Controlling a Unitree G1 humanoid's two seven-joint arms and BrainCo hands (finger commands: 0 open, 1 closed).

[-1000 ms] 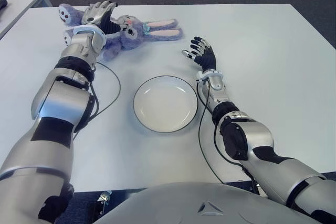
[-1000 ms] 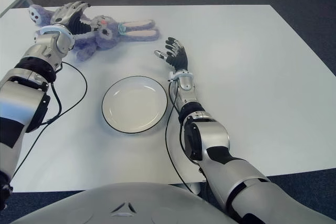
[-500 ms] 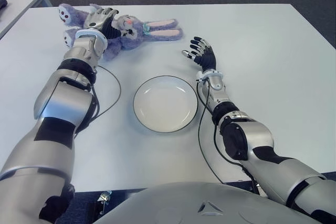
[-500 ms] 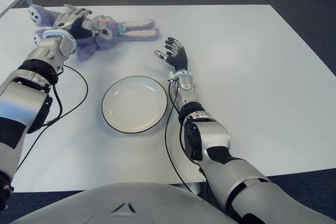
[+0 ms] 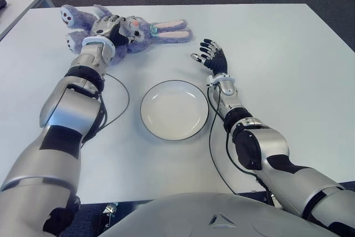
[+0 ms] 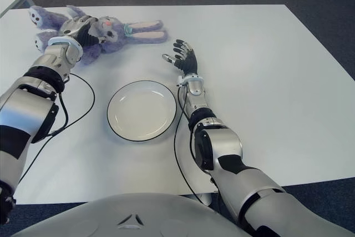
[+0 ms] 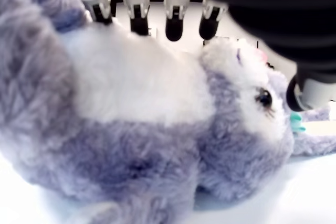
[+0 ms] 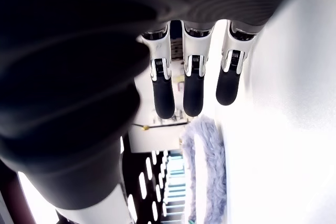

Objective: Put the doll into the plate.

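From the left eye view, a purple plush rabbit doll [image 5: 130, 31] lies on its back at the far left of the white tabletop [image 5: 288, 59], feet toward the left edge and long ears stretching toward the middle. The left hand [image 5: 108, 26] sits over the doll's belly, its fingers spread above the plush. A white plate [image 5: 174, 109] with a dark rim stands nearer the robot, well apart from the doll and bare inside. The right hand [image 5: 212, 55] shows just beyond the plate's right side, fingers spread and holding nothing. A black cable [image 5: 119, 101] loops on the tabletop left of the plate.

The right eye view repeats this layout, but shows more of the doll's face and the small teal bow at its ear base, which the left hand partly crowds in the other eye.

The left wrist view brings what neither eye view resolves: four fingertips [image 7: 137, 9] held over the doll's white belly fur, the eye and teal bow close by. The fingers are not closed around the body.

The right wrist view shows three straight fingers [image 8: 192, 85] clear of the tabletop, with one furry ear of the doll far beyond them.
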